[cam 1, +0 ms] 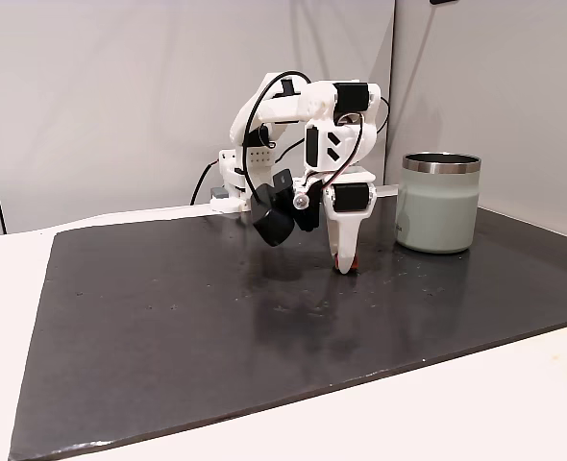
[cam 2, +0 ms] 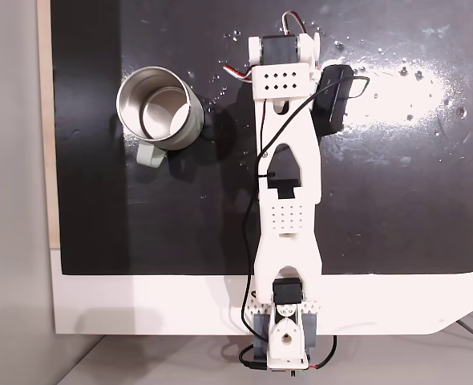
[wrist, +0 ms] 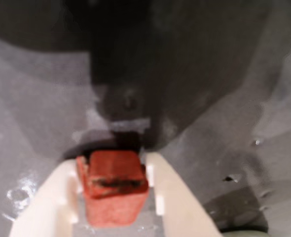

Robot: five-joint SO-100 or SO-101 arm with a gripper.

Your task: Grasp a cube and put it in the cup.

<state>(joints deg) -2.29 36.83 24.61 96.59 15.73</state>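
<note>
Cube (wrist: 115, 185) sits between the two pale fingers (wrist: 47, 207) of the gripper (wrist: 113, 197) in the wrist view, red-orange with a dark scuff across its near face. The left finger runs up beside its left side and the right finger beside its right side, both close against it; whether they press it or only flank it I cannot tell from this blurred picture. The cube rests low on the dark mat (wrist: 37, 98), with the tips of the fingers reaching just past its far edge.

In a fixed view from the side, the dark mat (cam 1: 168, 336) lies on a white table (cam 1: 14, 288). The white arm (cam 1: 303, 115) bends over and the gripper (cam 1: 345, 261) points straight down, its tip at the mat. A sliver of the cube (cam 1: 350, 266) shows red at the tip. To the right, well apart, stands the cup (cam 1: 438, 204), upright, grey-green with a steel rim.

In a fixed view from above, the cup (cam 2: 190, 128) stands at the left with a handle stub toward the bottom of the picture. The arm (cam 2: 285, 216) stretches up the middle, and its head covers the gripper and cube.
</note>
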